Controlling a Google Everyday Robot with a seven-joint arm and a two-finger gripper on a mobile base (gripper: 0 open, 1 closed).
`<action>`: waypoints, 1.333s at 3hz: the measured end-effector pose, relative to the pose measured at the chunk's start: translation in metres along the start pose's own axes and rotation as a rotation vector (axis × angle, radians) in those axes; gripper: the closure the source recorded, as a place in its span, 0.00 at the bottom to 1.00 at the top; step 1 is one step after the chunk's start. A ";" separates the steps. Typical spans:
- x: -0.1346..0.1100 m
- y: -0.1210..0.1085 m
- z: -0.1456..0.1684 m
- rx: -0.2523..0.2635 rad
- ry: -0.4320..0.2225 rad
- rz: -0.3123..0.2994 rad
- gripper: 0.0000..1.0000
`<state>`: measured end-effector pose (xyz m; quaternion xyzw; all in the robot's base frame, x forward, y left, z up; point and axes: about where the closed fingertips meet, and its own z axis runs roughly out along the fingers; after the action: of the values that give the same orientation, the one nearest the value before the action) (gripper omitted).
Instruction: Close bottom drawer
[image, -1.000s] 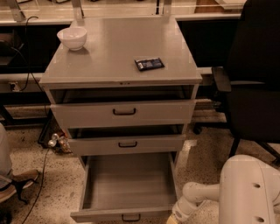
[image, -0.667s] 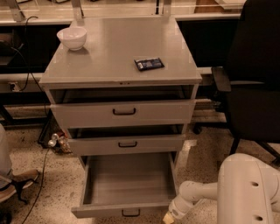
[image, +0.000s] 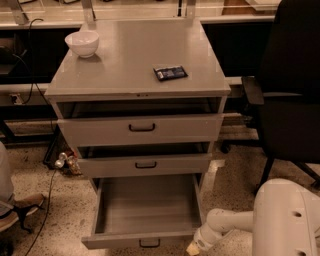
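The bottom drawer (image: 147, 210) of the grey metal cabinet is pulled far out. Its deep grey tray is empty, and its short front panel with a small dark loop handle (image: 149, 243) sits at the lower edge of the camera view. My white arm reaches in from the lower right. My gripper (image: 195, 246) is low, just right of the drawer's front right corner, close to the panel. The middle drawer (image: 145, 165) and the top drawer (image: 141, 129) are each slightly open.
A white bowl (image: 82, 43) and a dark packet (image: 170, 72) lie on the cabinet top. A black office chair (image: 287, 95) stands to the right. Cables and small items lie on the speckled floor at the left (image: 65, 162).
My arm and gripper have shifted left toward the drawer's front right corner. The drawer front now sits a little higher in view.
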<state>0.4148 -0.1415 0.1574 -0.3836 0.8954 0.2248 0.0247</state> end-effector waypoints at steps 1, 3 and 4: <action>-0.024 -0.008 0.005 0.034 -0.089 -0.065 1.00; -0.064 -0.015 0.009 0.071 -0.167 -0.158 1.00; -0.061 -0.015 0.009 0.071 -0.167 -0.158 1.00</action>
<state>0.4675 -0.1059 0.1570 -0.4317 0.8646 0.2214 0.1305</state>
